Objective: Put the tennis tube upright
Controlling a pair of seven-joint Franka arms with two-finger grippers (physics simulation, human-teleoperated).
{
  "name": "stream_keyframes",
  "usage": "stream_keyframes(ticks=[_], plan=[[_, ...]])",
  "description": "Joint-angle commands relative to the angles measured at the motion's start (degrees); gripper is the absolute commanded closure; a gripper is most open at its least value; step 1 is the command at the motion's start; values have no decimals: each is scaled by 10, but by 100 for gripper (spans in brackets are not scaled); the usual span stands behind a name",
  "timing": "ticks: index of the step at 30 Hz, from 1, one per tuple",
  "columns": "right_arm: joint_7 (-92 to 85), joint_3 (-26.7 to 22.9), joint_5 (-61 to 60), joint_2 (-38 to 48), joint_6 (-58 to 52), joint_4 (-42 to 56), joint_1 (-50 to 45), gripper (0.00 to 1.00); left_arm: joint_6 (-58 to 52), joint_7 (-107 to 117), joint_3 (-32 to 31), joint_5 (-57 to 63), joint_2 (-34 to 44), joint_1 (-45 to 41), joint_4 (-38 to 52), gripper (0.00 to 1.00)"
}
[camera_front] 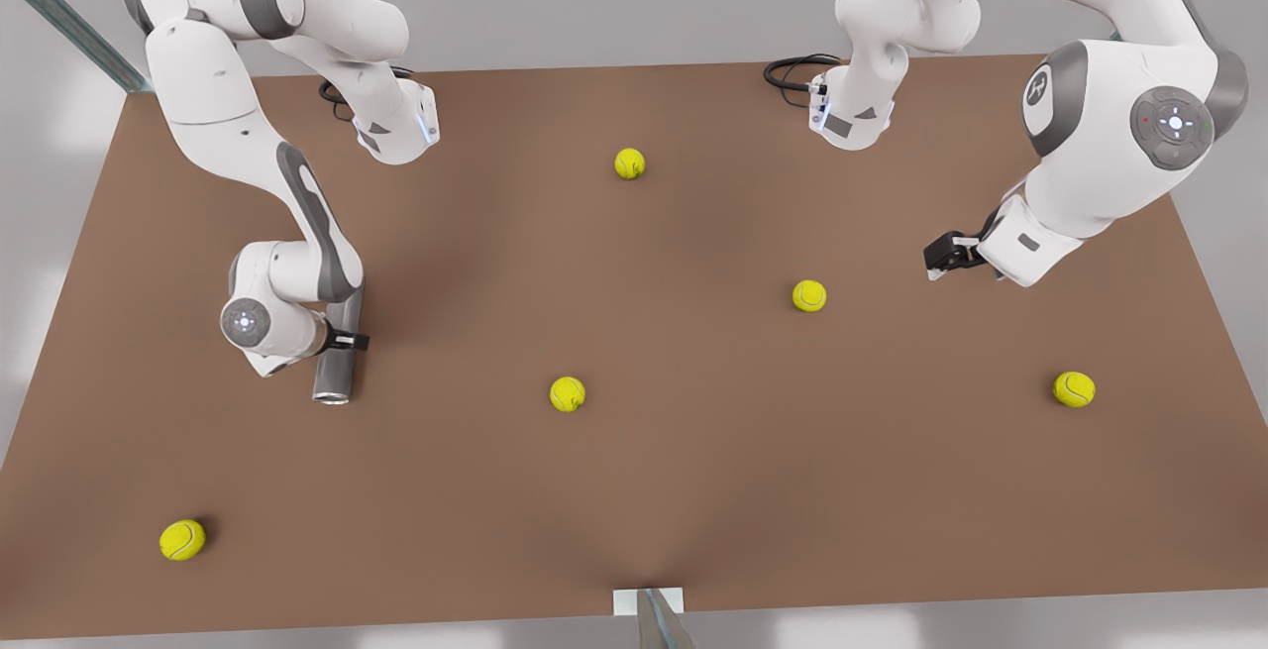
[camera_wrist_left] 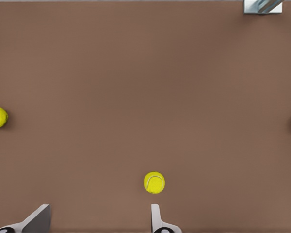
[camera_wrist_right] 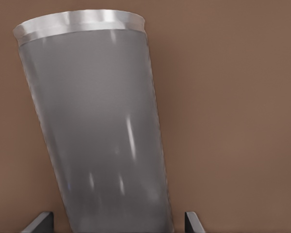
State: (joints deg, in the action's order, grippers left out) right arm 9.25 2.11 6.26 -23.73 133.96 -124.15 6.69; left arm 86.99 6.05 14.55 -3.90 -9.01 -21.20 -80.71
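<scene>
Tennis tube (camera_front: 337,352) is lying on the brown table (camera_front: 693,490) toward the front view's left, its lighter rim (camera_wrist_right: 80,23) facing the near edge, with bare tabletop all around it. Right gripper (camera_front: 347,340) is straddling it, fingers spread on either side. Left gripper (camera_front: 941,255) is hovering unclenched over open table, near a tennis ball (camera_wrist_left: 154,182).

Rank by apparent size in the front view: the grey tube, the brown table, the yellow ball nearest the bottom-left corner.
1. Brown flat table
2. Dark-grey smooth cylindrical tennis tube
3. Yellow tennis ball
</scene>
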Motion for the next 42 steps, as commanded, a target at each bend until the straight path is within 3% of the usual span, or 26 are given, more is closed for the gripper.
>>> stream_keyframes(ticks=[1, 7, 8, 9, 10, 12, 17, 19, 22, 28, 32, 35, 42], plan=[[-19, 0, -1, -1, -1, -5, 0, 0, -1, 5, 0, 0, 0, 0, 0, 0], [-23, 0, -1, -5, -1, -7, 2, 0, -1, 5, 0, 0, -2, 0, 0, 0], [-23, 0, -1, -5, -1, -6, 4, 7, -2, 5, 0, 0, -2, 0, 0, 0], [-23, 0, -1, -5, -1, -5, 4, 23, -2, 5, 0, 0, -2, 0, 0, 0], [-23, 0, -1, -5, -2, -5, 5, 31, -2, 5, 0, 0, -2, -1, 0, 0], [-30, 0, -1, -5, -2, -3, 7, 34, -2, 5, 0, 0, -2, -1, 0, 0], [-30, 0, -4, -3, -54, 34, 1, 34, -2, 5, 0, 0, -2, 0, 0, 0], [-38, 2, -7, 0, -133, 109, -20, 33, -2, 5, 0, 0, -2, 0, 0, 0], [-130, 9, -8, -4, -189, 235, -146, 34, 1, 5, 0, 0, -1, 0, -9, 0], [-278, 18, -11, -137, -181, 439, -421, 34, 3, 5, 0, 0, -2, 5, -9, 0], [-311, 18, -9, -145, -172, 454, -527, 34, 4, 4, 0, 0, -2, 5, -9, 0], [-441, 16, -7, -166, -114, 449, -516, 34, 6, 4, 0, 0, -2, 5, -9, 0], [-435, 15, -37, -221, -68, 448, -506, 30, 6, 4, 0, 0, -4, 5, -9, 0]])
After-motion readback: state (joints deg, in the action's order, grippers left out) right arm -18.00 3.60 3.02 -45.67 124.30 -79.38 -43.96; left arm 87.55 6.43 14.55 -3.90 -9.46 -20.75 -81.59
